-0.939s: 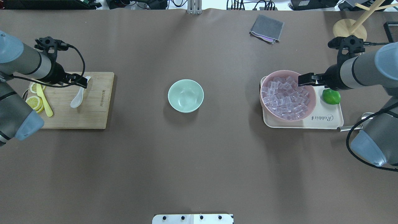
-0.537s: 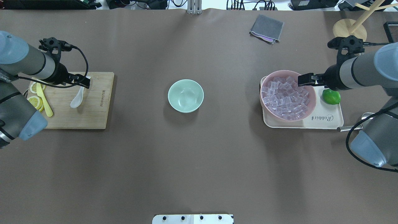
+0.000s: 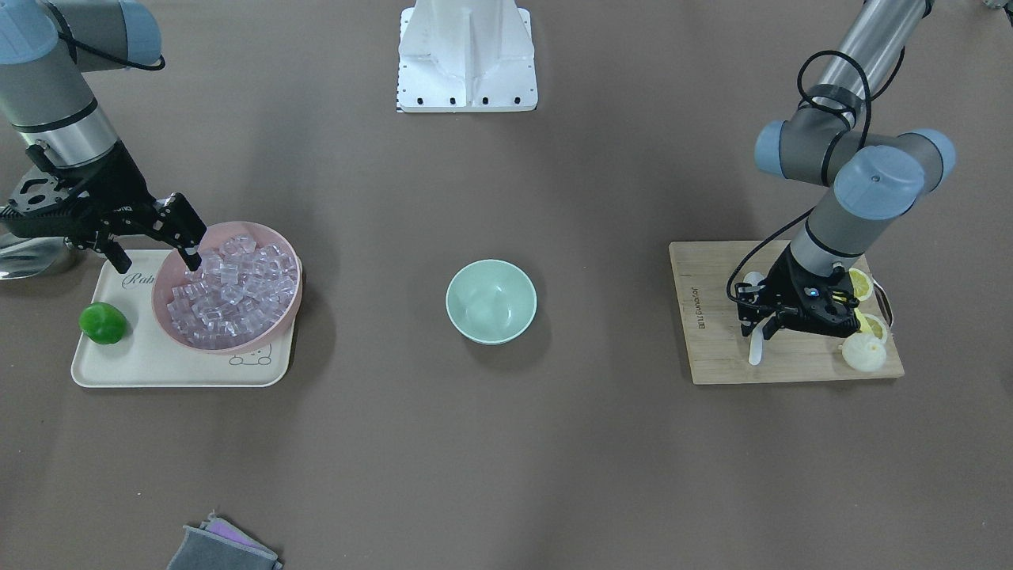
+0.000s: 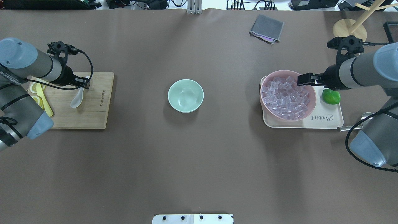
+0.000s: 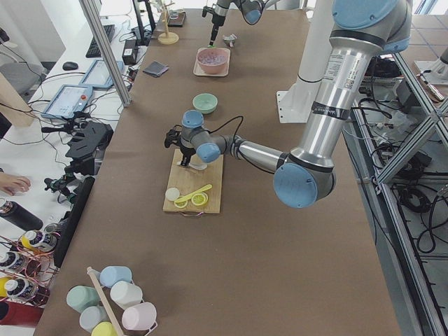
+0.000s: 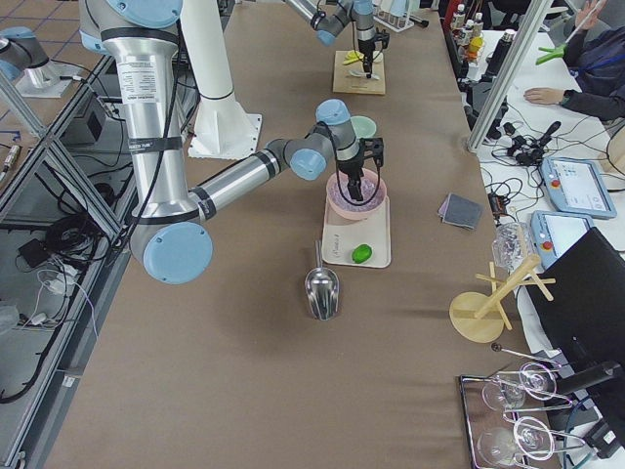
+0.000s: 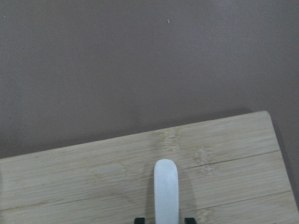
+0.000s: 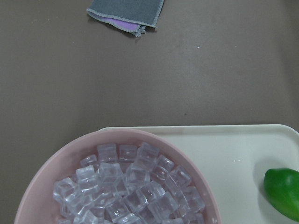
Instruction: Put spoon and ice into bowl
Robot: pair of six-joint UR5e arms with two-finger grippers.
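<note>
On the cutting board point(image 4: 93, 115), spoon point(image 4: 76, 100) slightly diagonal, handle away from robot base point(image 3: 467, 55).

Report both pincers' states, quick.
Left pincer: open, tips either side of the spoon handle, not gripping it.
Right pincer: open, empty, by the ice.

Tabletop: a long tabletop point(image 4: 199, 174) is covered by a plain brown sheet.
Floor: reddish-brown tiles point(image 6: 39, 10) are laid behind the robot's side.
Frame: an aluminium post point(image 5: 105, 56) is set at the tabletop's far edge.
Side bench: a white bench point(image 5: 35, 84) is placed along that edge, and a tablet point(image 5: 68, 102) and a keyboard point(image 5: 93, 42) are kept on it.
Racking: open metal racks point(image 5: 413, 140) are hung with cables.
Light: only soft, diffuse shadows are thrown.
</note>
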